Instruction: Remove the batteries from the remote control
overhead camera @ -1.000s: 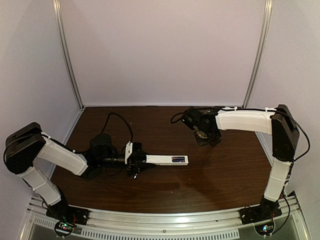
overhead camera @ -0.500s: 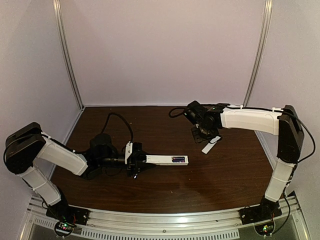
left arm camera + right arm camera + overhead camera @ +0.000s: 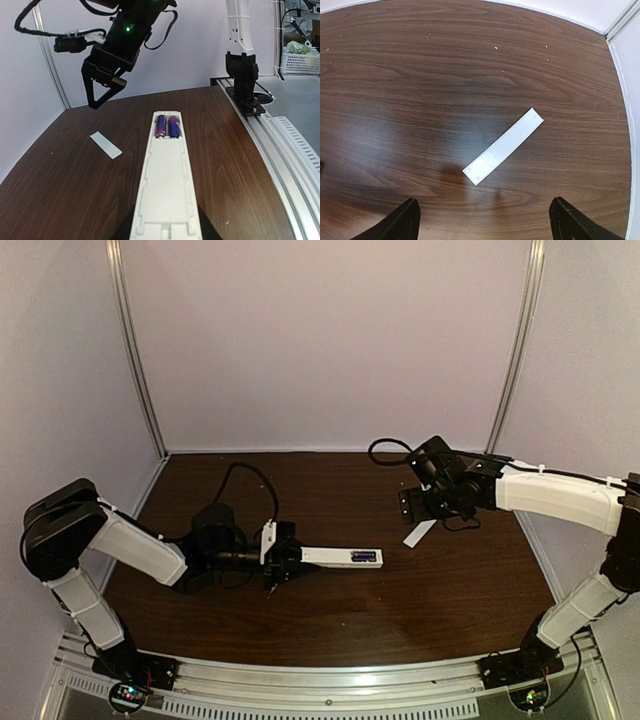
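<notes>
**Batteries still seated, cover off**

Top view. Slim white rectangular plastic remote control sits mid-left over the dark wood-grain bench. Its near end is clamped between the fingers of the left gripper. I cannot tell whether the free end touches the bench. The right gripper hangs at right-rear, well apart from the remote control. A thin flat white plastic strip lies on the bench just beside it, loose.

Left wrist view. The remote control runs straight away from the camera with its recess open at the far end. Two purple-blue cylindrical batteries lie side by side in that recess. The strip lies off to the left, apart from the remote control.

Right wrist view. Two black fingers show at the lower corners, spread wide with nothing between them. The strip lies diagonally on the bench ahead of them.

Progress, as judged. The strip looks like the battery cover, so the opening step appears done. Neither battery is out yet, so both remain to be lifted. The remote control is held ready and the right gripper is free for that.
</notes>
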Tool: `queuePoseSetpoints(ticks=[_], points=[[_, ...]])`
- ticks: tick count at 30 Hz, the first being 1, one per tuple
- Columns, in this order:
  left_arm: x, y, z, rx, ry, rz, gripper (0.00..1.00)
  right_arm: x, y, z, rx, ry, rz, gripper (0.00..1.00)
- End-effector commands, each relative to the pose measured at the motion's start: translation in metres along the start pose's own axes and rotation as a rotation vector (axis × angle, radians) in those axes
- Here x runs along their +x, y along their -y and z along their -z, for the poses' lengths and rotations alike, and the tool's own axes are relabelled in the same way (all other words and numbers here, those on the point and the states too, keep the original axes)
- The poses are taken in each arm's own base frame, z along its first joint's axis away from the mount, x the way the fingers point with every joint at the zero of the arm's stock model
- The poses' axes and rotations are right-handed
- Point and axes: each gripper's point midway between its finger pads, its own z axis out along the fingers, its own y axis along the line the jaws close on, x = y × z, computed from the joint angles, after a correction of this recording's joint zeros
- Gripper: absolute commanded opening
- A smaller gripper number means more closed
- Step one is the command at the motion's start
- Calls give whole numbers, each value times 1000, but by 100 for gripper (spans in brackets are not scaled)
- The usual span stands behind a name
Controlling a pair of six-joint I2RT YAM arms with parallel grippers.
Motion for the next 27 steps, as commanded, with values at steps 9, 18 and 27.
queuePoseSetpoints(ticks=[9,18,27], points=[[25,-12,-27,20,-39,41,0,-5,11,41,-154,158,-136,100],[57,-22,-48,17,-111,68,0,-3,7,56,-254,201,-161,100],[86,-31,-62,5,-196,60,0,-6,1,61,-297,213,-163,100]])
